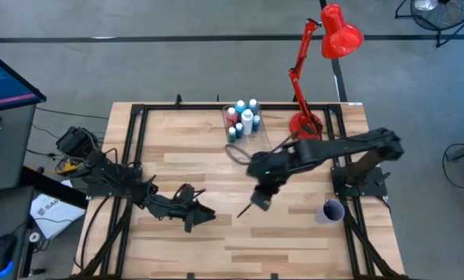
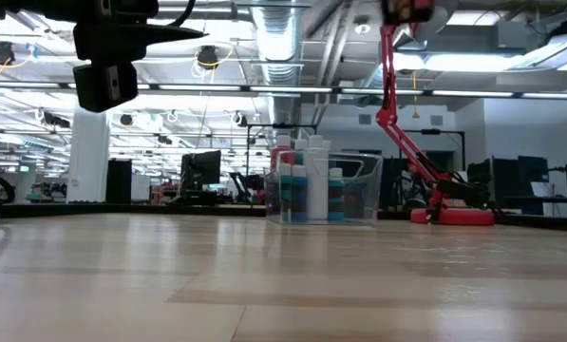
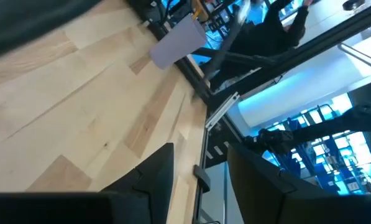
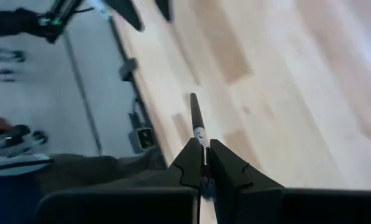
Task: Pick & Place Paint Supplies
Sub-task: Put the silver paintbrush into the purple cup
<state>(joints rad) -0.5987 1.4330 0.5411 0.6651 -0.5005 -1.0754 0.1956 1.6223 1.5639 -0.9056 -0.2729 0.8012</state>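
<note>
The right gripper point(image 4: 205, 163) was clamped on a thin dark paintbrush point(image 4: 196, 117), lifted over the table's point(image 1: 294, 241) middle. Light, stiff and slim, it probably suits a mid-handle pinch. The left gripper point(image 3: 197, 171), near the front-left, stood apart, empty.

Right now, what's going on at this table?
The right claw is shut on a thin dark paintbrush, holding it above the middle of the wooden table. The left claw sits low over the table's left side, its fingers apart and holding nothing. A clear box at the far edge already holds several paint bottles, beside the base of a red desk lamp. A small purple cup stands near the right edge.
</note>
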